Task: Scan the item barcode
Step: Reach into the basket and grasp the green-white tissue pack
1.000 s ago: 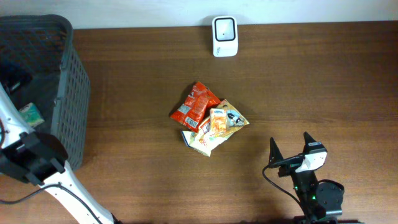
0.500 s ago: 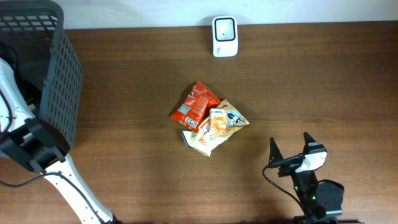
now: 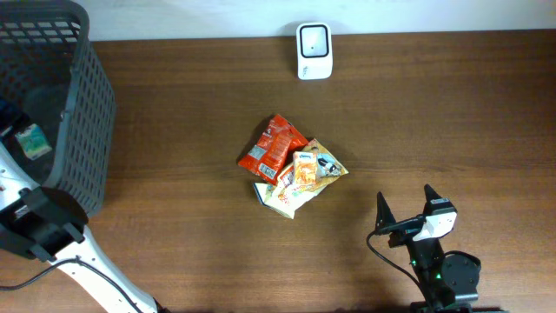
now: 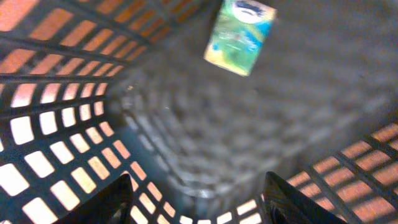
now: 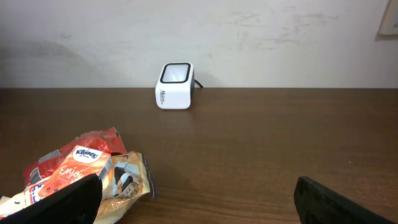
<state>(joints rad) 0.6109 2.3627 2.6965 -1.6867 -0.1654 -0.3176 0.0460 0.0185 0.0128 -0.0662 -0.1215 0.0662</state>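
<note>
Leftmost, at ten o'clock, a dark plastic lattice basket (image 3: 87,122) holds a flat green packet (image 3: 33,141), and the left gripper (image 4: 198,202) points down into it, jaws apart and empty. At centre lies a heap of glossy crinkled pouches (image 3: 291,165), red and orange, the boxy white scanner (image 3: 314,39) at twelve o'clock beyond. At five o'clock the right gripper (image 3: 404,198) sits low, aimed at twelve, spread wide on nothing.
</note>
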